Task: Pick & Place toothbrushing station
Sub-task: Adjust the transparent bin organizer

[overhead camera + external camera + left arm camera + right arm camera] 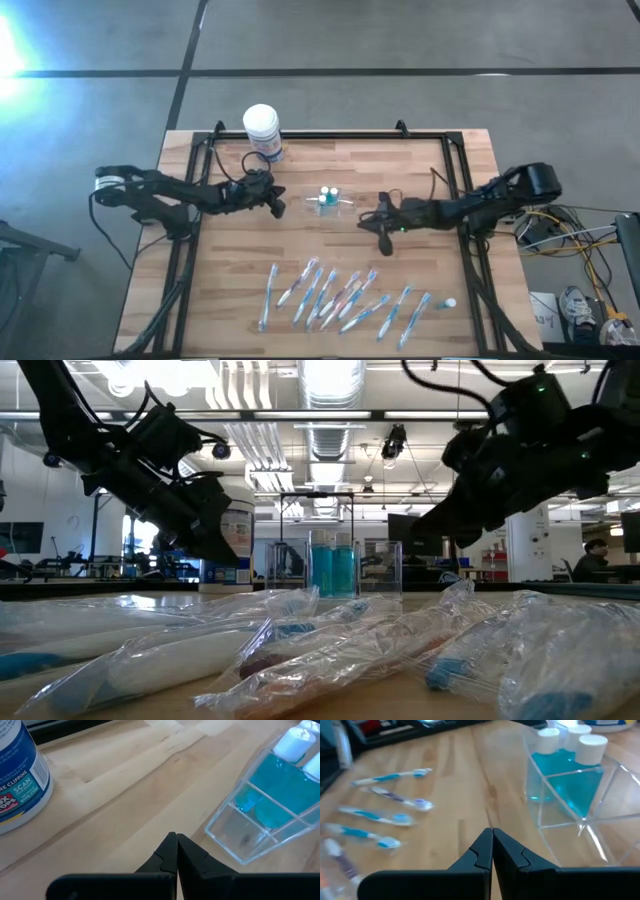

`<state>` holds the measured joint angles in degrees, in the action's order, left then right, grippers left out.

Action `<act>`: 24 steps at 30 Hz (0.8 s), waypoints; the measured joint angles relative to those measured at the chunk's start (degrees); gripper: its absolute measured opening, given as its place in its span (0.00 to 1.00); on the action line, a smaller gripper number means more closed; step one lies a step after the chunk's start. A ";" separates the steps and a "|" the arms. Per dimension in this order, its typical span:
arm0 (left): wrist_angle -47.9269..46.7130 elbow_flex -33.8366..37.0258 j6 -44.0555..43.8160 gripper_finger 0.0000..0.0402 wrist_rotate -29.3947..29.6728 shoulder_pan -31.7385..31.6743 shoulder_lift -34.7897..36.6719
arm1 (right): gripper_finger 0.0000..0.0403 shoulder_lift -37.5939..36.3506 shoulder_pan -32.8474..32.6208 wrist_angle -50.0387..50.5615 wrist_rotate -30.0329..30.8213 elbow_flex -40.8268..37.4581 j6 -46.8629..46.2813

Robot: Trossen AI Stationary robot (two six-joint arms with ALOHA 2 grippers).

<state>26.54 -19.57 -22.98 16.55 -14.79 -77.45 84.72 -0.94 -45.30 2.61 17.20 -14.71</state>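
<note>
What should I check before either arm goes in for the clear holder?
1. Toothbrushing station upright at table centre, three blue bottles inside: ok.
2. Left gripper open enough to grasp: not ok, fingers shut, beside the station without touching it.
3. Right gripper open enough to grasp: not ok, fingers shut, apart from the station on its other side.
4. White tub clear of the left arm's path: ok, it stands behind at the table's far edge.
5. Wrapped toothbrushes away from the station: ok, they lie along the near edge.
6. Placement target: cannot tell, none visible.
</note>
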 joint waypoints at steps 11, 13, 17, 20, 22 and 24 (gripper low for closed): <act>0.05 0.00 -0.22 0.01 -0.08 0.66 0.00 | 0.02 7.13 4.21 0.11 6.46 3.04 -2.73; 0.04 0.00 -0.22 0.01 -0.11 0.70 0.00 | 0.02 7.28 4.55 0.17 6.45 3.07 -2.77; 0.05 0.00 -0.17 0.01 -0.10 0.70 0.00 | 0.02 6.55 4.62 0.17 6.47 2.81 -2.77; 0.02 0.00 -0.04 0.01 -0.19 0.70 0.00 | 0.02 6.06 4.74 0.15 6.53 2.70 -2.72; 0.02 0.00 -0.03 0.01 -0.45 0.70 0.00 | 0.02 6.01 4.97 0.09 6.62 2.72 -2.72; 0.05 0.00 -0.03 0.01 -0.78 0.70 0.00 | 0.02 6.01 5.34 0.35 6.60 2.82 -2.72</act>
<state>26.59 -19.57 -23.01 15.77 -14.09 -77.45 90.74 4.40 -44.95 9.21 20.03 -17.43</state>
